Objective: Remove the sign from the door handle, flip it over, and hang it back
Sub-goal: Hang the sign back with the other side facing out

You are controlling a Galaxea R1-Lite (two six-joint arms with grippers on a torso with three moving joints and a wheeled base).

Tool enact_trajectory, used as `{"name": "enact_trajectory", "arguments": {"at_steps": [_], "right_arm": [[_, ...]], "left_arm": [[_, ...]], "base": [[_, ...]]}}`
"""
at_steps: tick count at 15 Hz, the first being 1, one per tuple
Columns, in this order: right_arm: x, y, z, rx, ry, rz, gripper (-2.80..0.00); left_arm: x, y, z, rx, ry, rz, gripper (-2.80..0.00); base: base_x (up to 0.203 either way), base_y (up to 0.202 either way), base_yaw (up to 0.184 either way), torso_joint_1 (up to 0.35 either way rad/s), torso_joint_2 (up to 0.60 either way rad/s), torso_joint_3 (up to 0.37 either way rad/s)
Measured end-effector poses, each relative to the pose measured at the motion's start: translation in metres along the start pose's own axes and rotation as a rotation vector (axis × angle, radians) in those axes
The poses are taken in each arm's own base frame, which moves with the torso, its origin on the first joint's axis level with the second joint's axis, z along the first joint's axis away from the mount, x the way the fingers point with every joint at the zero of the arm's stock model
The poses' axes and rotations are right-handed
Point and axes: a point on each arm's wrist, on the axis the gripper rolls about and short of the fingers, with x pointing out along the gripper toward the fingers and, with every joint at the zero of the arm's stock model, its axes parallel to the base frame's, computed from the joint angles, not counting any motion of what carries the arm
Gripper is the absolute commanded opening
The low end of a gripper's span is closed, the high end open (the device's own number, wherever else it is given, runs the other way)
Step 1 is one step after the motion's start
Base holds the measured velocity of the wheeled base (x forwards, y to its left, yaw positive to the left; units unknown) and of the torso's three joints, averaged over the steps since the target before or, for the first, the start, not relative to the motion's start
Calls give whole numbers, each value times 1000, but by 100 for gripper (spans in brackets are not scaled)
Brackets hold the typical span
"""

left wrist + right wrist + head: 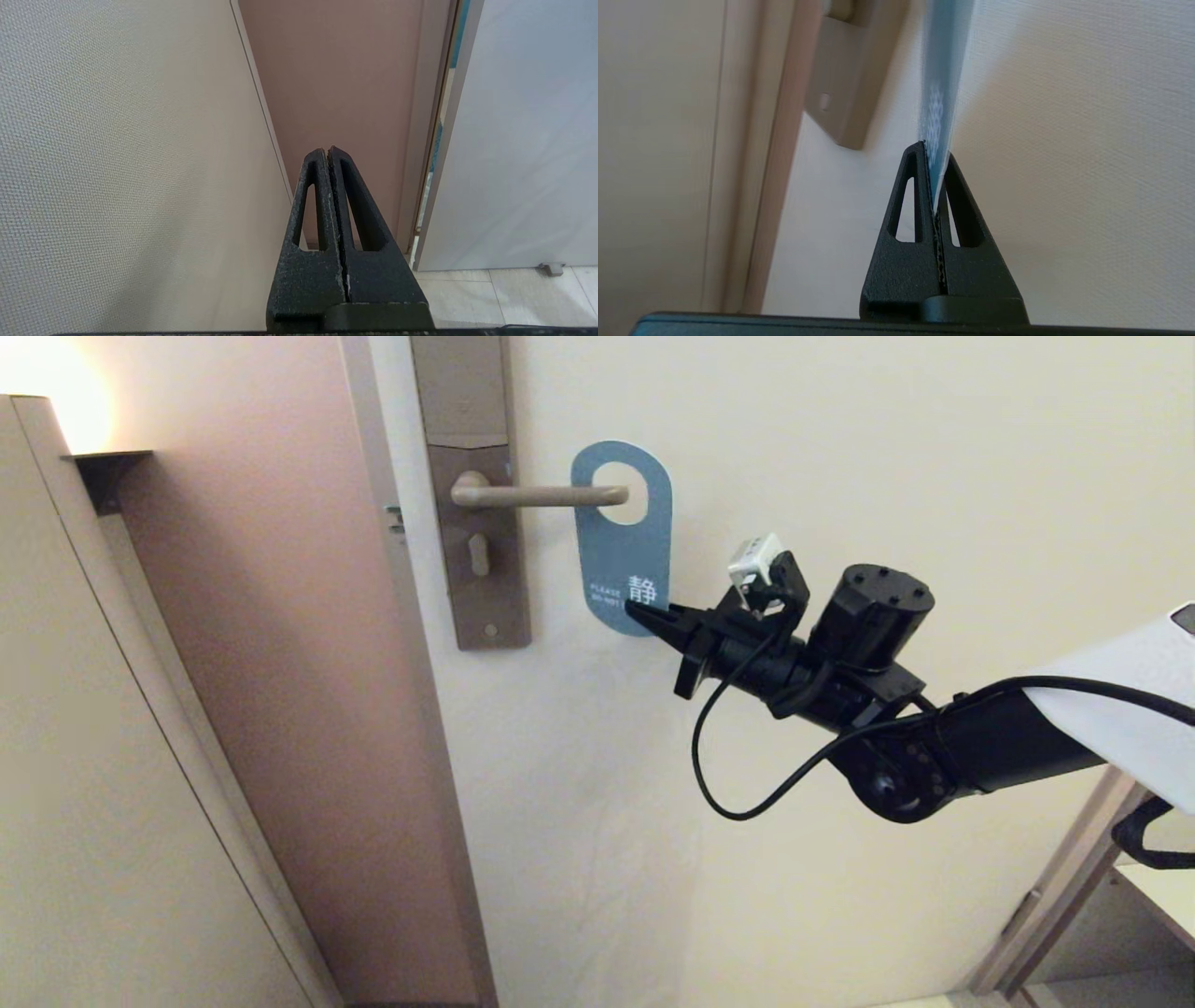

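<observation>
Head view, right gripper (642,612): fingers pressed together on the lower edge of the sign (624,537), pinching it; the arm reaches in from the right.
Head view, sign: hangs just above and ahead of the fingertips, blue face outward with white lettering; its oval hole is threaded over the free end of the door handle (541,496).
Head view, sign axis: long axis runs up from the pinch to the handle, close to vertical, round hole end on top.
Head view, door handle: lever lies horizontal, up and to the left of the fingertips, on a tall narrow plate (471,485) on the door (840,476).
Left wrist view, left gripper (327,151): fingers closed tip to tip, holding nothing, facing a wall and a door frame; away from the sign.
Right wrist view, right gripper (934,151): fingers clamp the sign (945,70) edge-on; the thin blue card rises straight out from between the tips.
Right wrist view, plate (845,84): beyond the fingertips, off to one side of the card.
</observation>
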Motion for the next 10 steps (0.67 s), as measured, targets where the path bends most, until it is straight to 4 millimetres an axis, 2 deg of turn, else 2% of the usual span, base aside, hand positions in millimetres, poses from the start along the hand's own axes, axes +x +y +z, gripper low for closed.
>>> {"name": "enact_trajectory", "arguments": {"at_steps": [5, 10], "right_arm": [[3, 1, -4, 11, 11, -2, -280], [4, -2, -7, 35, 68, -112, -280]], "left_arm": [[0, 0, 0, 3, 0, 0, -280], [0, 0, 0, 5, 1, 0, -280]], "base": [[0, 0, 0, 0, 0, 0], [0, 0, 0, 0, 0, 0]]}}
